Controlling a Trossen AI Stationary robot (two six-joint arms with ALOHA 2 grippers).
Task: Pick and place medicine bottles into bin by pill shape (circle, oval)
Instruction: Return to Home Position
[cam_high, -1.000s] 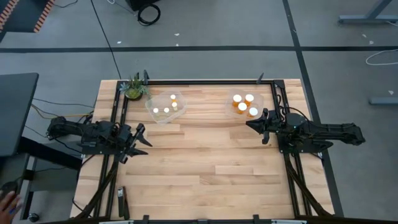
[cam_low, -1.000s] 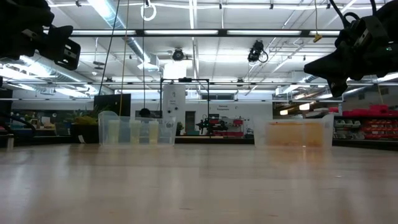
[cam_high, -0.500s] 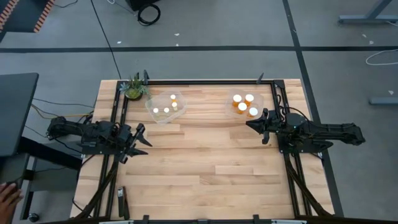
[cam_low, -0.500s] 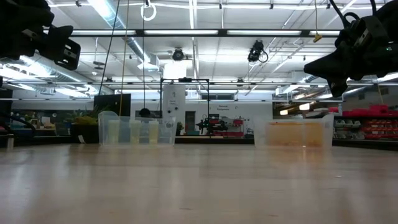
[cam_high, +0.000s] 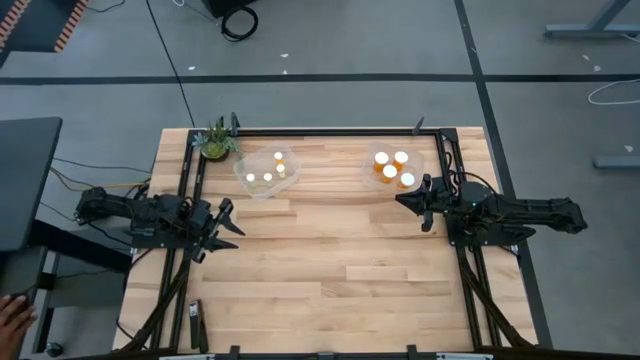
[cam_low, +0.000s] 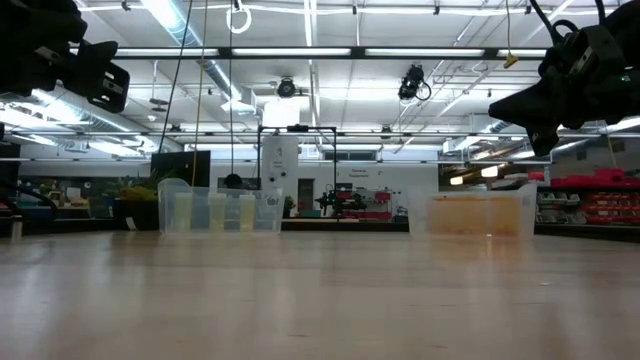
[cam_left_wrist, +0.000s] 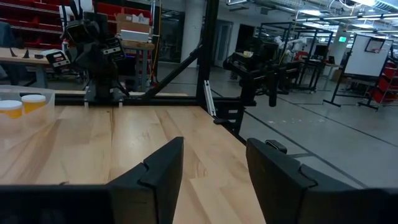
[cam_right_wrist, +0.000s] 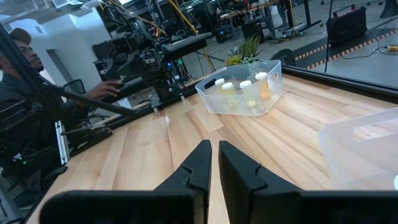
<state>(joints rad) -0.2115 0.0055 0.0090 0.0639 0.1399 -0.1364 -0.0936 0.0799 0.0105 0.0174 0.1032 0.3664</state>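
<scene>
Medicine bottles (cam_high: 267, 177) stand in two clear bins at the far side of the worktop (cam_high: 330, 250). Seen from above, four white caps show in the left bin (cam_high: 243, 186) at 11 o'clock. Four more show in the right bin (cam_high: 371, 150) at 1 o'clock.

The left pincer (cam_high: 231, 220) hangs at the 9 o'clock edge. Its fingers (cam_left_wrist: 158, 171) are about half open, holding and touching nothing. The right pincer (cam_high: 403, 200) hangs at 3 o'clock, just beside the right bin. Its fingers (cam_right_wrist: 198, 163) are all but pressed together, with only a thin slit between them and nothing in it.

The low view shows both bins side-on, with pale yellow contents in one (cam_low: 215, 211) and deeper orange in the other (cam_low: 478, 213); no caps can be counted there. The right wrist view shows the left bin's bottles (cam_right_wrist: 242, 87) upright, a plant (cam_right_wrist: 249, 46) behind them, and a person (cam_right_wrist: 22, 81) seated beyond the worktop. The left wrist view shows two bottles (cam_left_wrist: 34, 102) behind a clear wall, with the right arm (cam_left_wrist: 93, 46) farther off.
</scene>
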